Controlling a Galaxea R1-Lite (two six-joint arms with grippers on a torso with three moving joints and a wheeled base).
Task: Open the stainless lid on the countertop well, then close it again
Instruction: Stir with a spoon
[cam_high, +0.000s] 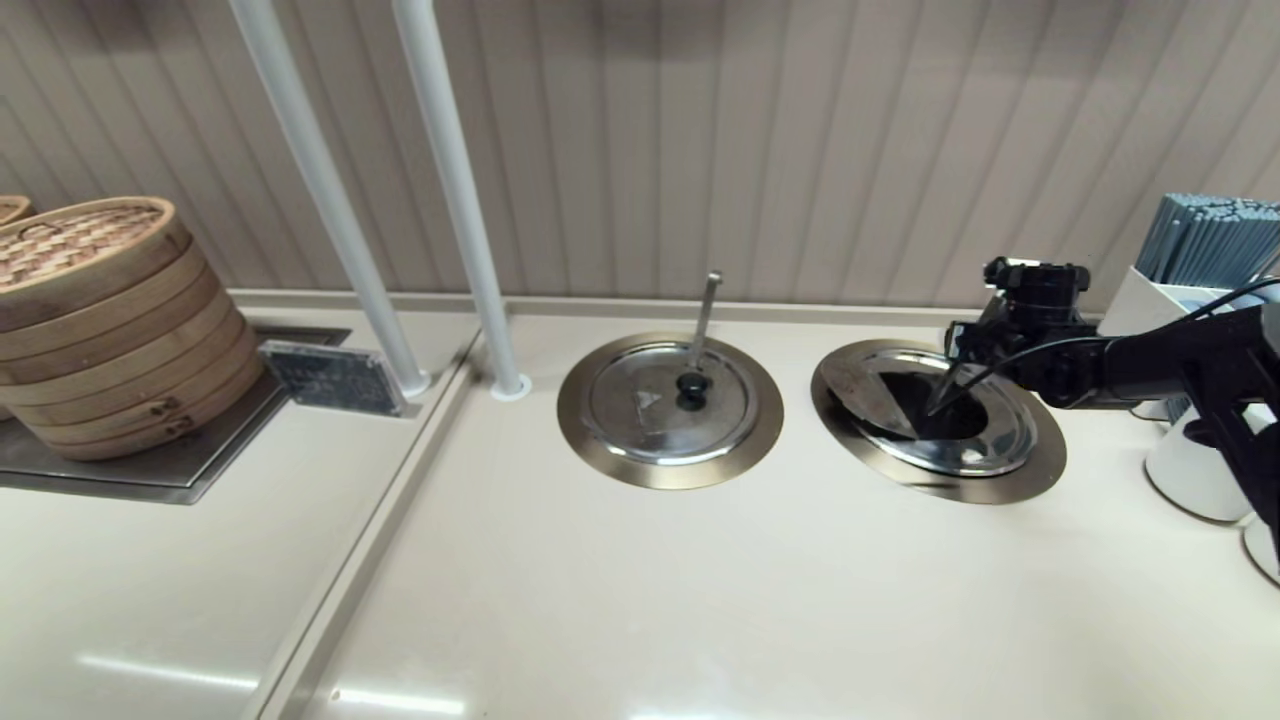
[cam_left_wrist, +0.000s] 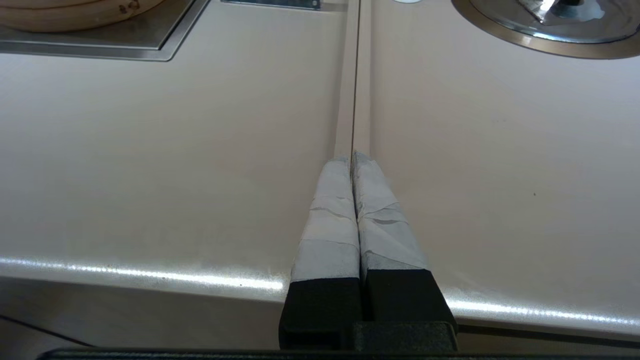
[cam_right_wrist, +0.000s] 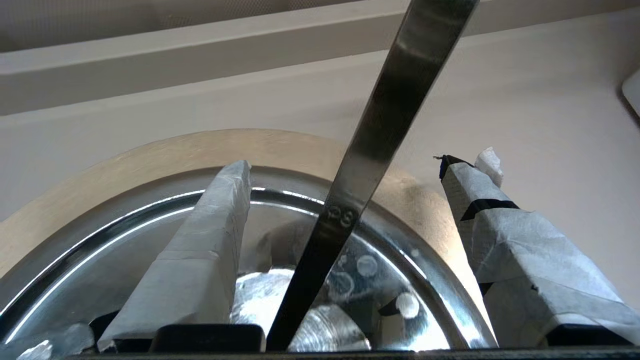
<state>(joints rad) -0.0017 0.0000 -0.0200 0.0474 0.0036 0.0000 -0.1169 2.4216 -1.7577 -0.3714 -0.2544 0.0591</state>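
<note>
The stainless lid (cam_high: 985, 440) lies on the countertop well, whose brass-coloured ring (cam_high: 1045, 462) shows around it at the right of the head view. My right gripper (cam_high: 940, 398) hangs open just above the lid's centre and hides the knob. In the right wrist view its taped fingers (cam_right_wrist: 200, 260) stand wide apart over the shiny lid (cam_right_wrist: 150, 225). The slanting ladle handle (cam_right_wrist: 380, 125) rises between them without touching either. My left gripper (cam_left_wrist: 352, 156) is shut and empty, parked low over the counter's front edge; it is out of the head view.
The twin lid (cam_high: 640, 415) with a black knob and a near-upright ladle handle (cam_high: 706, 310) sits left of the well. Two white poles (cam_high: 455, 190) stand to the left of it. Bamboo steamers (cam_high: 100, 320) are far left. A white holder of sticks (cam_high: 1210, 240) and white cups (cam_high: 1195, 470) crowd the right edge.
</note>
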